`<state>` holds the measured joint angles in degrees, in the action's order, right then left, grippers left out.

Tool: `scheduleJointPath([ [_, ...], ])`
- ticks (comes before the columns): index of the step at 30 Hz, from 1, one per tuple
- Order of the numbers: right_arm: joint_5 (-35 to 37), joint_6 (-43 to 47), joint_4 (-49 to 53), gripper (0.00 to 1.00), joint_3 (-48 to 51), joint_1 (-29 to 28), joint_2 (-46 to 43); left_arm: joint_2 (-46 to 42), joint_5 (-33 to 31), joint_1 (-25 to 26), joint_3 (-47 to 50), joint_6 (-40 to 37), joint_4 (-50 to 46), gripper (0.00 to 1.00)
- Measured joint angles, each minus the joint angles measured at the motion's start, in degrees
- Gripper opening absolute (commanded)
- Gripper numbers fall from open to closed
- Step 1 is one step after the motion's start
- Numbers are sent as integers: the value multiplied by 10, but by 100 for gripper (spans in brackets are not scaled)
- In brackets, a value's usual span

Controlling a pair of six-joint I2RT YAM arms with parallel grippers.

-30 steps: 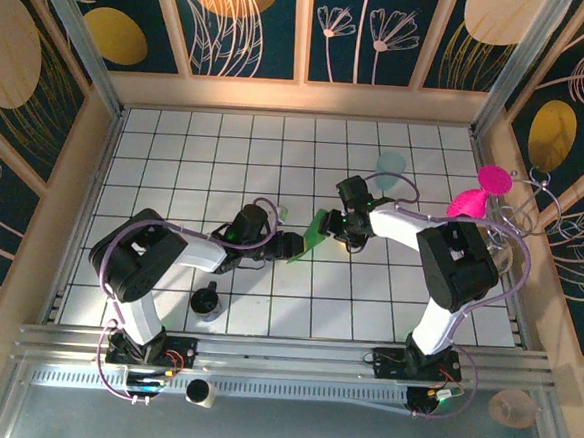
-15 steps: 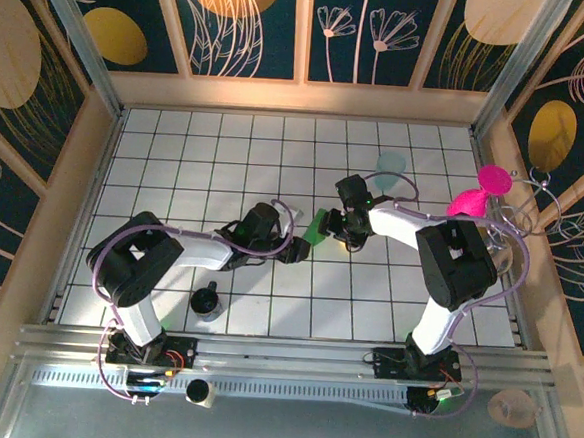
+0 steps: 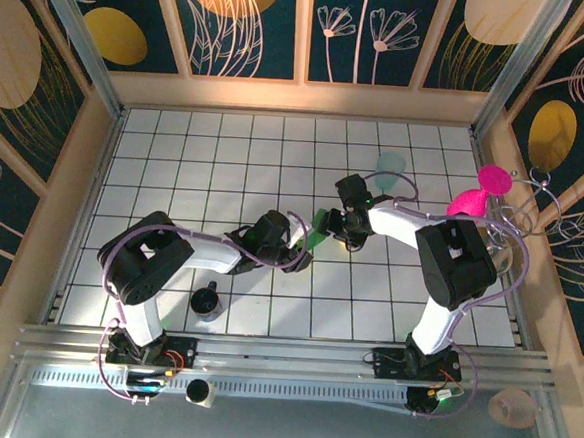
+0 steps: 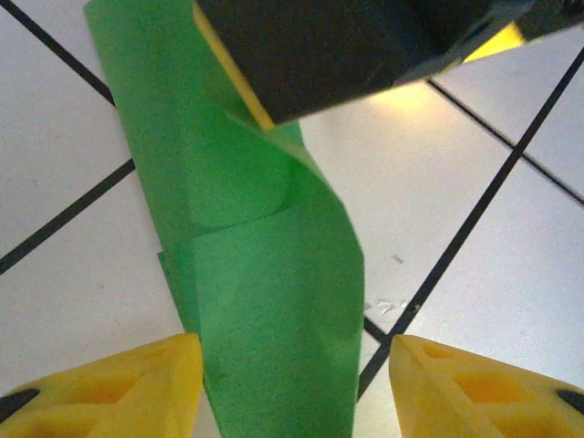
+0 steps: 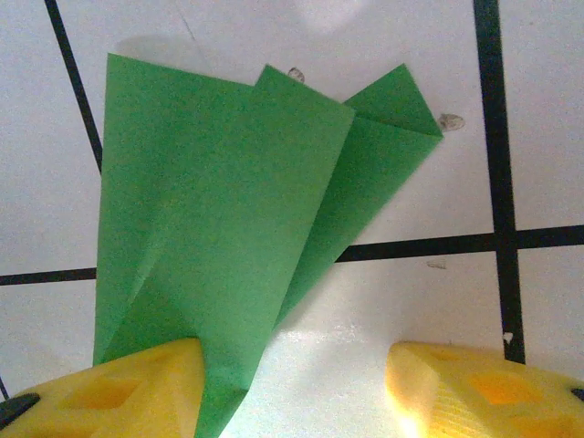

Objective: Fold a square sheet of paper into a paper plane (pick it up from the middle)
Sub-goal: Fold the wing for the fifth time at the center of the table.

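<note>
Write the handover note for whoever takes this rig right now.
Left gripper: open, jaws either side of one end of the green paper sheet, not clamped.
Right gripper: open, one finger against the sheet's edge.
Sheet: mid-table between the two grippers, partly folded, flaps overlapping, one layer curling up.
Done: early folds.
Left: the remaining creases; it is not yet a pointed dart.
</note>
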<state>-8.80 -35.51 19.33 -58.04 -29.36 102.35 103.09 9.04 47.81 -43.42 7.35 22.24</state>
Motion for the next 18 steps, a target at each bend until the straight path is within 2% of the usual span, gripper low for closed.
scheduleJointPath([
  [5, 0, 0, 0, 59, 0, 0, 1, 9, -8, 2, -1, -16, 0, 56],
  [18, 0, -7, 0, 59, 0, 0, -2, 16, -16, 2, -2, -12, 8, 34],
])
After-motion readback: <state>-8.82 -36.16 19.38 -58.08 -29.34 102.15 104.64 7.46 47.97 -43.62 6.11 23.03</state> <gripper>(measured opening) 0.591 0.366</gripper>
